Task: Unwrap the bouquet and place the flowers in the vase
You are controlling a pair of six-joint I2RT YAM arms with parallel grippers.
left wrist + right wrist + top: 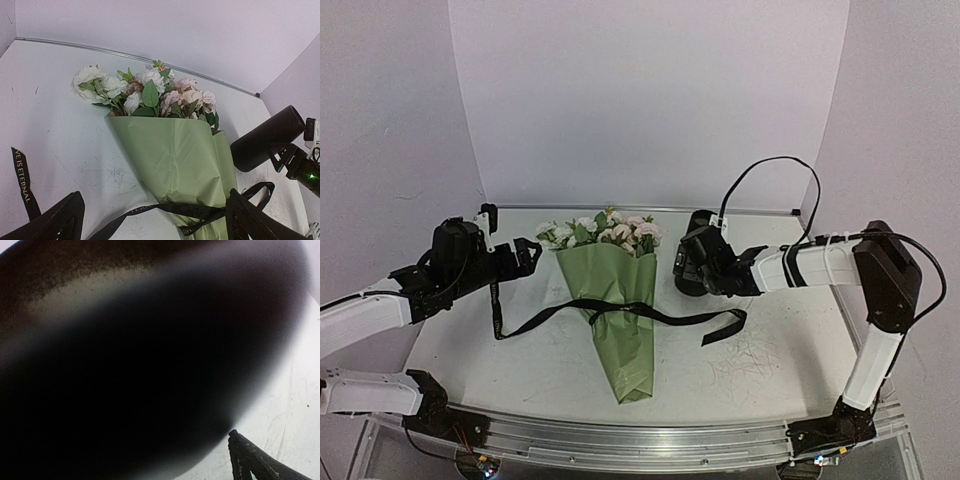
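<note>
The bouquet (620,300) lies flat mid-table, a green paper cone with its point toward me. Pink and white flowers (600,232) with green leaves fill its far end (150,95). A loosened black ribbon (620,308) crosses the cone, and its ends trail out to both sides (185,210). My left gripper (527,253) hovers open to the left of the blooms, nothing between its fingers (155,222); one ribbon end (22,177) rises beside its left finger. The black vase (698,225) stands right of the bouquet. My right gripper (695,264) is open, jaws either side of the vase (140,365); contact cannot be made out.
White walls close in the table at the back and both sides, with a metal strip (720,210) along the far edge. An aluminium rail (650,435) runs along the near edge. The right arm's black cable (770,165) loops above the vase.
</note>
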